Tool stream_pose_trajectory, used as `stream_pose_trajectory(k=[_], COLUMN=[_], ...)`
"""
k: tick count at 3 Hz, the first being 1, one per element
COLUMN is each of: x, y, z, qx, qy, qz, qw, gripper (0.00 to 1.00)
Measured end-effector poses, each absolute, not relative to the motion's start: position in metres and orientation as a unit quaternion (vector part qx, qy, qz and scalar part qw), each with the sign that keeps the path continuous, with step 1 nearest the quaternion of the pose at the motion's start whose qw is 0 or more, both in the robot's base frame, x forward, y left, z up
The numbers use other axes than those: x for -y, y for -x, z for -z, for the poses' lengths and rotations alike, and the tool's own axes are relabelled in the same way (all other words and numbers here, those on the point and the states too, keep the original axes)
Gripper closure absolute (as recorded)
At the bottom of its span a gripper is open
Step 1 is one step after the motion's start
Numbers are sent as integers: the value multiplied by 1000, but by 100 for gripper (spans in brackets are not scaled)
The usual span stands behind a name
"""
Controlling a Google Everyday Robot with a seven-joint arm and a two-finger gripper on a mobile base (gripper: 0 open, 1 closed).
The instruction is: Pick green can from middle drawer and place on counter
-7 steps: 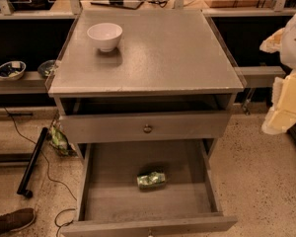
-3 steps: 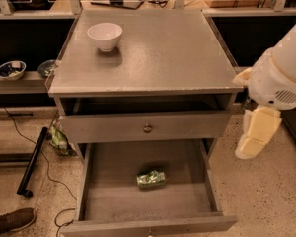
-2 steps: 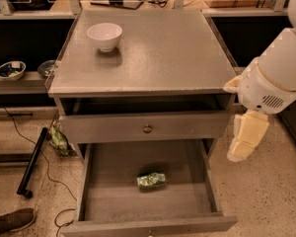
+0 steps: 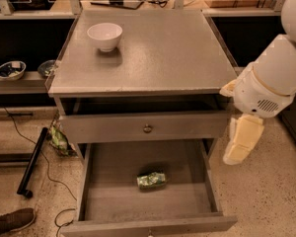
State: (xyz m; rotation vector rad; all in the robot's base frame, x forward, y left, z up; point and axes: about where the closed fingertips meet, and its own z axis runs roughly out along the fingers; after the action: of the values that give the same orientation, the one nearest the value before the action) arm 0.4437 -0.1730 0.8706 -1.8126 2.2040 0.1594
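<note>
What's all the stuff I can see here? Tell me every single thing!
green can: one, green and silvery, lying on its side on the middle drawer's floor
middle drawer: one, grey wood, pulled open, lowest
counter: one, matte grey, the flat top
white bowl: one, white, upright on the counter's far corner, picture left
drawer front: one, grey, with a brass knob, above the open drawer
small bowls: two, one pale and one dark, on the side shelf, picture left
black pole: one, on the floor, picture left
shoe: one, brown, bottom corner, picture left
arm: one, white, picture right
gripper: one, pale yellow, hanging outside the drawer, picture right, apart from the can
</note>
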Motion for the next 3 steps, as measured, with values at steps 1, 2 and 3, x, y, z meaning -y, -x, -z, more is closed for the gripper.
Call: stream_pose_trajectory(k=[1,2,3], x=[155,138,138], y=[-444,-458,-458], z=[-847,-806,-806], qx=[-755,-753,-753], qy=[634,631,631], qz=[-76,-93,-93], qw=[146,163,163], gripper=[0,0,0])
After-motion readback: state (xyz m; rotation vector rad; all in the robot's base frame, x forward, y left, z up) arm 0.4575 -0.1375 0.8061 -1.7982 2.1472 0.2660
